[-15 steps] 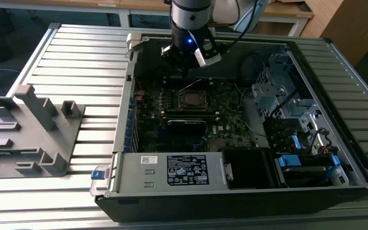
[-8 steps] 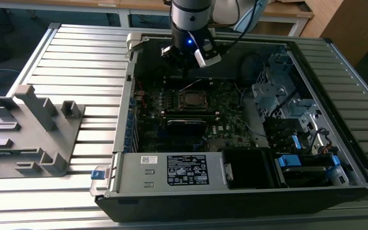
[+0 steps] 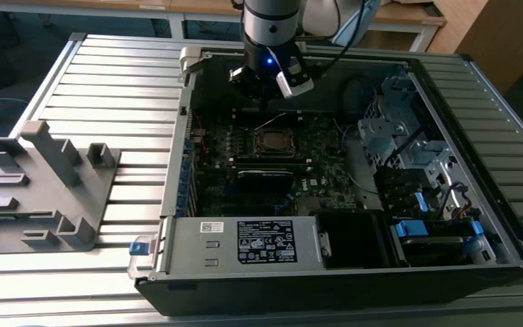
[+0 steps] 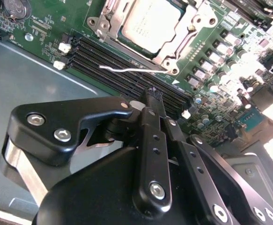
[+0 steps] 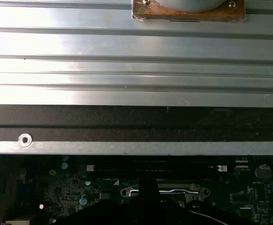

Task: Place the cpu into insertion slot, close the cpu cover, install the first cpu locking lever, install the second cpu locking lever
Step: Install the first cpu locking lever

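Observation:
The cpu (image 4: 148, 21), a grey metal square, lies in the socket on the green motherboard. The shiny cpu cover (image 4: 109, 29) lies down around it as a frame. A thin wire locking lever (image 4: 127, 70) runs free beside the socket edge; in the exterior view the lever (image 3: 271, 121) slants up above the socket (image 3: 274, 141). My gripper (image 4: 153, 93) hovers beside the socket over the memory slots, its black fingers (image 4: 150, 117) together with nothing between them. In the exterior view the gripper (image 3: 259, 102) hangs just behind the socket, inside the open case.
The open computer case (image 3: 175, 170) lies on a slatted metal table (image 3: 116, 88). A power supply (image 3: 243, 242) fills the near side and drive cages (image 3: 407, 136) the exterior view's right. A grey fixture block (image 3: 48, 184) stands at the exterior view's left.

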{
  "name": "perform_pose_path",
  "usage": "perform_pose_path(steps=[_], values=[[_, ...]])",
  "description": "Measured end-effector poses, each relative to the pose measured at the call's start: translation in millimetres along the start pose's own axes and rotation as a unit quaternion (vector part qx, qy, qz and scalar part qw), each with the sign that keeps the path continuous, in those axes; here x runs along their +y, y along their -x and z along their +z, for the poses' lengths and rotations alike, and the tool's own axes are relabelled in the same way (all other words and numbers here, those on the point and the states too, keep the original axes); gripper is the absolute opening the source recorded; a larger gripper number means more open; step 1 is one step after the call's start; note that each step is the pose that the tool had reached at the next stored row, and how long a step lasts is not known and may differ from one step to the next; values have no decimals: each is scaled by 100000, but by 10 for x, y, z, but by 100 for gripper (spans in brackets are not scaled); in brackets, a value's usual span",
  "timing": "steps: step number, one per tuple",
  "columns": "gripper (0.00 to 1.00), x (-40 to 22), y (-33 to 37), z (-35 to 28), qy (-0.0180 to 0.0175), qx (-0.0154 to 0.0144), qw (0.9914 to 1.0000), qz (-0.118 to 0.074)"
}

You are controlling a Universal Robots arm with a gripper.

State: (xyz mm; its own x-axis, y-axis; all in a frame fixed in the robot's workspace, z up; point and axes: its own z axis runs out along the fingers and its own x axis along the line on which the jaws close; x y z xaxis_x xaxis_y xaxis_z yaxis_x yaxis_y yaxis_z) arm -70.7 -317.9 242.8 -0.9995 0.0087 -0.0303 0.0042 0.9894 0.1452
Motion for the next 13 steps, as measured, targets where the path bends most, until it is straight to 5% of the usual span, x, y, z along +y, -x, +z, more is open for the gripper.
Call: perform_pose_path(steps=[13], values=[[11, -5, 1, 37, 92, -49, 100000, -7]])
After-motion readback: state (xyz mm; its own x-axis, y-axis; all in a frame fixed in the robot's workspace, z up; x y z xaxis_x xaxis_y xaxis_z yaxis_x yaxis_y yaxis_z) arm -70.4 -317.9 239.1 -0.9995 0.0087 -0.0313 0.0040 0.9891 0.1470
